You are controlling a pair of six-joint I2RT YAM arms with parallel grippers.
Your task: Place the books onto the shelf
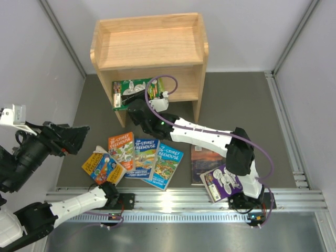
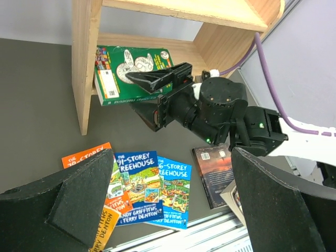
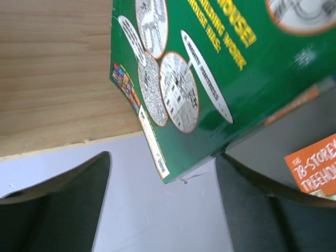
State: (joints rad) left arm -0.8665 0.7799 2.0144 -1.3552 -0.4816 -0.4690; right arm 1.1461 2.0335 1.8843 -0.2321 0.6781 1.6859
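Across the dark bench (image 1: 236,100), the right arm hides part of the brown book (image 1: 202,156), while the left gripper (image 2: 172,153) and the right gripper (image 3: 163,160) show jaws spread, the latter flanking a green book (image 3: 236,79) cut off at the frame.

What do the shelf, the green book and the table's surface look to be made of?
Shelf: light, unpainted wood with a smooth finish; grain lines run along its boards.
Green book: paper with a printed card cover, probably a paperback. It is thin, and the cover shows a slight sheen in the right wrist view.
Table surface: dark grey and matte, possibly a rubber or fabric mat; the pictures leave that open.
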